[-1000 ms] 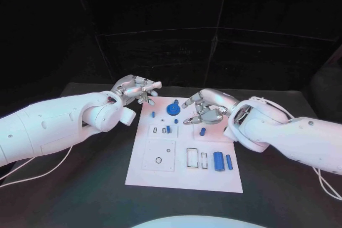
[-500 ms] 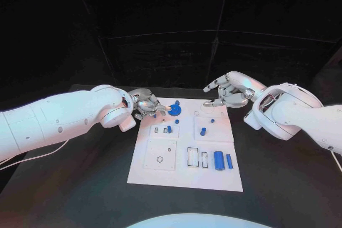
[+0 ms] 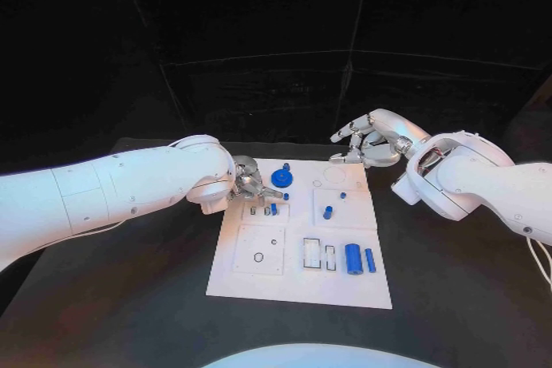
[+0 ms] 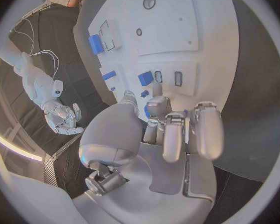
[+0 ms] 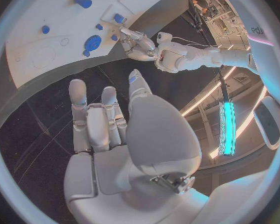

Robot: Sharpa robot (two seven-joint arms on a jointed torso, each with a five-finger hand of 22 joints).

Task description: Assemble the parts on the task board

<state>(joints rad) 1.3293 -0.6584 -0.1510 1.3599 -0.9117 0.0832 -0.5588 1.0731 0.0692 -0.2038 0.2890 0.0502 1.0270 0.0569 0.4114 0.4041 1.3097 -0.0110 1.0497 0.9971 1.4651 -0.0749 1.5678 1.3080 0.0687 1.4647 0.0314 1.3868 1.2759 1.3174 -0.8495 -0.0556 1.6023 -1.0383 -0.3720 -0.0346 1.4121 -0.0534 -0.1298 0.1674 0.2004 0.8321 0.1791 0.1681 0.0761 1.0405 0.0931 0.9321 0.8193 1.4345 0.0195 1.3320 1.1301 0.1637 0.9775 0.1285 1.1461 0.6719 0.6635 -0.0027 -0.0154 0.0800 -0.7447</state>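
left hand [image 3: 251, 187] hovers low over the task board [image 3: 276, 284], fingers curled together near a small blue part [image 3: 273, 209], seemingly poised to pick it; whether it grips anything is unclear. right hand [image 3: 370, 138], fingers spread, waits beyond the board's far edge.

Black table, one white plate on it.
Black table [image 3: 104, 304] carries the white task board [image 3: 301, 284], lying flat at mid-table with its long side running away from the robot. A thin white cable [image 3: 80, 237] trails by the left arm, apparently resting on the table surface; contact unclear from this angle.
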